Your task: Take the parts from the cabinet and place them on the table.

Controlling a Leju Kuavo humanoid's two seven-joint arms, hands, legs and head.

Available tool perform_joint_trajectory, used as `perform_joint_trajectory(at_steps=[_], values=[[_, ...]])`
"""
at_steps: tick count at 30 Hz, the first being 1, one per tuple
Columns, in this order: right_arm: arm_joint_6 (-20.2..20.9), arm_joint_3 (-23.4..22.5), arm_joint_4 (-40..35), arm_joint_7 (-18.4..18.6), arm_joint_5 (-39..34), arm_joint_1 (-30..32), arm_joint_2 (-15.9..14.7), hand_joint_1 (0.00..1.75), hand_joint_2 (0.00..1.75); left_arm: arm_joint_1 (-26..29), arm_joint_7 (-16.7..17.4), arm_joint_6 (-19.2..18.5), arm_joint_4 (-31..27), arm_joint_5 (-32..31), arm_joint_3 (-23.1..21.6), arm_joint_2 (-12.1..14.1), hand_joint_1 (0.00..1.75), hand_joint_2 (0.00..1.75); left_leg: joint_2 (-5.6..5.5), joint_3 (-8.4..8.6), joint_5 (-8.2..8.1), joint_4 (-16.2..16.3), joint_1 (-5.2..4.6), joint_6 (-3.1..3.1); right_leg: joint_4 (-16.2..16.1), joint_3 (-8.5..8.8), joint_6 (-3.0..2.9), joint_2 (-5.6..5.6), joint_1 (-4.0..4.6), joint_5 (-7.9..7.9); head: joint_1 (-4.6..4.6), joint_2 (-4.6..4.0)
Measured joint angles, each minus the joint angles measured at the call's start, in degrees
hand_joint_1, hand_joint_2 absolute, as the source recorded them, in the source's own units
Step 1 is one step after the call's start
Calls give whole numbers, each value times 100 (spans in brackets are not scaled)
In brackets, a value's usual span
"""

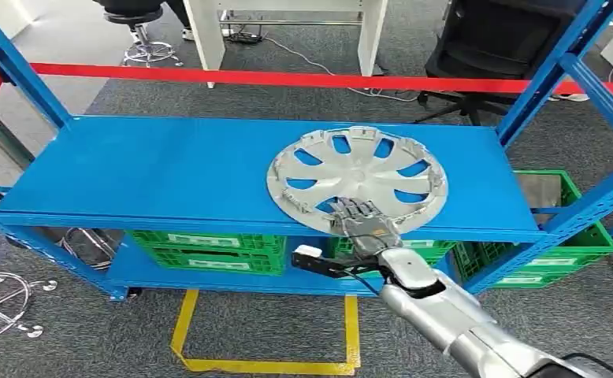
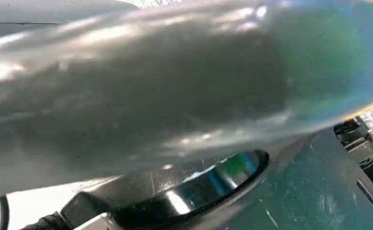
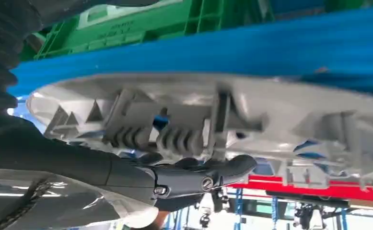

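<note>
A blue shelf (image 1: 169, 173) of a metal rack stands on grey carpet, with a red tape (image 1: 287, 79) stretched across behind it and a black chair (image 1: 492, 47) and white desk legs (image 1: 209, 31) beyond. Green crates (image 1: 209, 250) sit on the lower level, and yellow tape (image 1: 264, 364) marks the floor in front.

A silver hubcap (image 1: 358, 177) lies flat on the right half of the shelf, its near rim at the front edge. The left half of the shelf is bare, and the blue uprights (image 1: 555, 71) frame the sides.

The right arm reaches up from below on the right. The right robot hand (image 1: 362, 223) rests on the hubcap's near rim, fingers laid over the top. In the right wrist view dark fingers (image 3: 223, 172) touch the ribbed upper side of the rim (image 3: 175, 139), so it seems to grip the edge, though the hold is not wholly clear. The left wrist view is blurred, and the left robot hand's state cannot be told.
</note>
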Motion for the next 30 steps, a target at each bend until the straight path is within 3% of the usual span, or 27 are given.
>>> perform_joint_trajectory(at_steps=[7, 8, 12, 13, 16, 20, 30], values=[[-7, -35, 55, 35, 72, -154, 2, 0, 175, -2, -50, 44, 13, -37, 7, 4, 0, 0, 0, 0, 0, 0, 0, 0, 0, 0, 0, 0, 0, 0, 0, 0], [-2, -37, 57, 39, 72, -173, 2, 35, 175, -2, -50, 46, 15, -39, 9, 7, 0, 0, 0, 0, 0, 0, 0, 0, 0, 0, 0, 0, 0, 0, 0, 0], [160, -59, 61, 48, -11, -218, 18, 35, 175, -5, -70, 61, 22, -55, 13, 9, 0, 0, 0, -1, 0, 0, 0, 0, 0, 0, 0, -1, 0, 0, 0, 0], [195, -59, 64, 39, -24, -229, 20, 169, 175, -7, -70, 61, 26, -55, 20, 11, 0, 0, 0, 0, 0, 0, 0, 0, 0, 0, 0, -1, 0, 0, 0, 0], [214, -61, 70, 24, -42, -260, 20, 175, 175, -8, -81, 61, 33, -55, 37, 11, 0, 0, 0, -1, 0, 0, 0, 0, 0, 0, 0, -1, 0, 0, 0, 0], [603, -57, 70, 33, -107, -279, 20, 175, 175, -18, -85, 57, 39, -74, 46, 13, 0, 0, 0, -1, 0, 0, 0, 0, 0, 0, 0, -1, 0, 0, 2, 0], [1049, -37, 55, -2, -405, -478, 20, 175, 175, -56, -83, 4, 39, -153, 138, 17, 0, 0, 0, 2, 2, 1, 1, -1, 1, 1, 0, -1, 0, 1, 0, 0]])
